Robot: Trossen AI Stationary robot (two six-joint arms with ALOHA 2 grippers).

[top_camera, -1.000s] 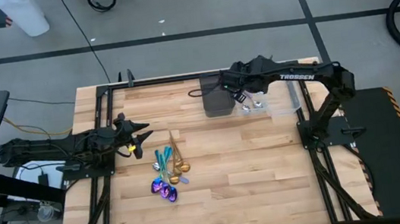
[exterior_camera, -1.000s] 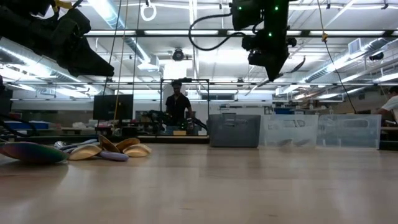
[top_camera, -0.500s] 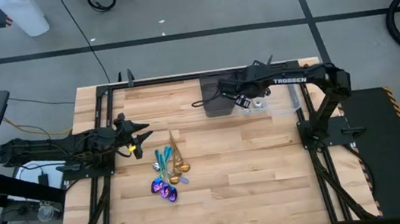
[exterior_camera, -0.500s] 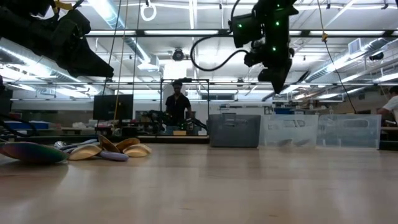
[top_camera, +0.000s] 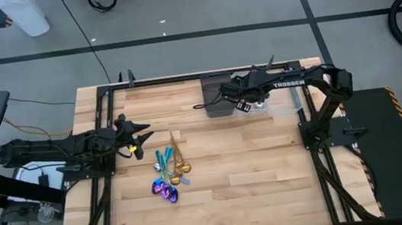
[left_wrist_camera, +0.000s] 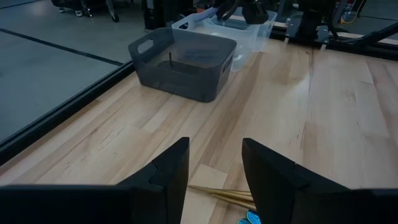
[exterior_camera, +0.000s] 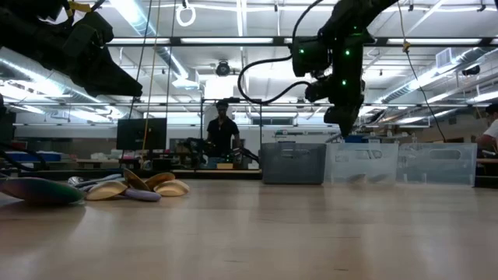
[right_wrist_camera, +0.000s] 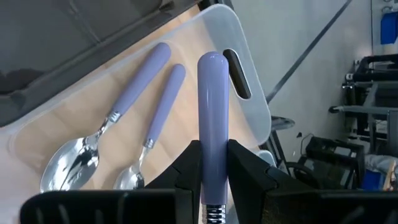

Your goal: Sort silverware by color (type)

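Right pincer [right_wrist_camera: 214,186] over the clear bin [right_wrist_camera: 249,118] at the far side of the table [top_camera: 254,167], fingers [right_wrist_camera: 249,180] clamped on the lilac handle of a spoon [right_wrist_camera: 213,112] held between them. Two more lilac-handled spoons [right_wrist_camera: 134,93] lying side by side on the clear bin's floor, silver bowls at one end, handles pointing toward the slotted end wall. Dark grey bin [left_wrist_camera: 183,62] just left of the clear one, touching or nearly so. Left pincer [left_wrist_camera: 214,168] at the table's left edge, raised above the wood, fingers apart with nothing between them. Heap of remaining silverware [top_camera: 170,170] near the middle-left of the table, just right of the left pincer: gold pieces [top_camera: 180,161], teal pieces [top_camera: 162,159] and purple rainbow pieces [top_camera: 164,190] overlapping. Gold handles [left_wrist_camera: 224,194] visible just beyond the left fingers. Person [exterior_camera: 222,132] standing in the room beyond the table.
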